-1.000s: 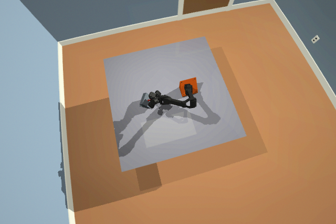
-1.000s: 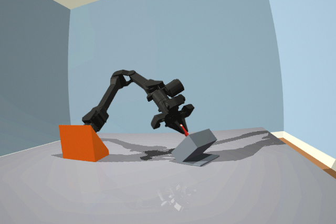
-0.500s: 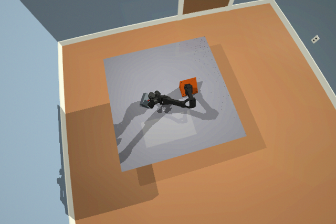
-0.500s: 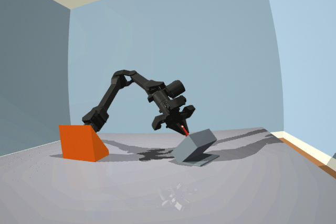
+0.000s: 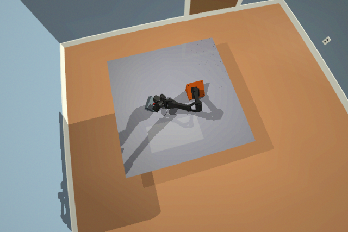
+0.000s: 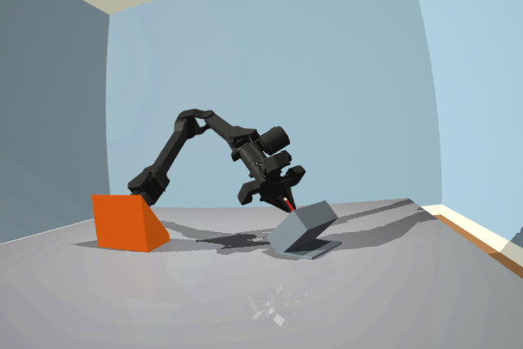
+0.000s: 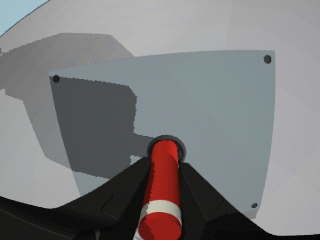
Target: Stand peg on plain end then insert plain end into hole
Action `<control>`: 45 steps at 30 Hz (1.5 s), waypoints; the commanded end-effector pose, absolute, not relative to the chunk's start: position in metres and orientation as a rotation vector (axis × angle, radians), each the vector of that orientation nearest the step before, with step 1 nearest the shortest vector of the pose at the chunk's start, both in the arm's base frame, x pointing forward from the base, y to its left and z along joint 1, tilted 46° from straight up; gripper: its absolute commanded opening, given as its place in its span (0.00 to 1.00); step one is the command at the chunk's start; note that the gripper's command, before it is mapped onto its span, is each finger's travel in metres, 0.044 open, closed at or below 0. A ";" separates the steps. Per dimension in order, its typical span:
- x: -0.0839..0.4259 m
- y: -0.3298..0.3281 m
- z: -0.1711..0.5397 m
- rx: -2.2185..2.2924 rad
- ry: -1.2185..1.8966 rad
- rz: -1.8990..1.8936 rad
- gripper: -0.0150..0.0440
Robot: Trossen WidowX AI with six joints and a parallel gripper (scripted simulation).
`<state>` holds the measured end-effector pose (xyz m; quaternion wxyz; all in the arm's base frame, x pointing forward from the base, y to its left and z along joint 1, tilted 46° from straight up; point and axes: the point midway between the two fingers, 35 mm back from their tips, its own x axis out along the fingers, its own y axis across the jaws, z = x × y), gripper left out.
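My gripper [image 7: 164, 168] [image 6: 282, 200] [image 5: 155, 102] is shut on the red peg [image 7: 162, 190] [image 6: 288, 204]. The peg's white band [image 7: 160, 211] is near the end closest to the wrist camera. Its plain end points away and sits at the mouth of the dark hole [image 7: 180, 147] in the grey sloped panel [image 7: 220, 114] [image 6: 306, 220] [image 5: 148, 104]. In the exterior view the peg slants down to the panel's upper face and its tip meets the face. How deep the tip sits in the hole is hidden.
The arm's orange wedge base [image 6: 124, 222] [image 5: 195, 88] stands to the left of the panel on the grey table [image 6: 380, 277] [image 5: 140, 72] in the exterior view. The panel has small dark screws at its corners [image 7: 267, 59]. The wooden floor [image 5: 280, 111] surrounds the table.
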<state>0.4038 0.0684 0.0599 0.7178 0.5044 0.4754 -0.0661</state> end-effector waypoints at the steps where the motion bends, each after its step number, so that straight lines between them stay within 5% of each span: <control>1: 0.406 0.069 0.056 1.117 1.052 -0.153 0.25; 22: 0.407 0.070 0.056 1.116 1.050 -0.145 0.25; 39: 0.405 0.069 0.059 1.116 1.050 -0.146 1.00; 45: 0.401 0.065 0.066 1.116 1.052 -0.149 1.00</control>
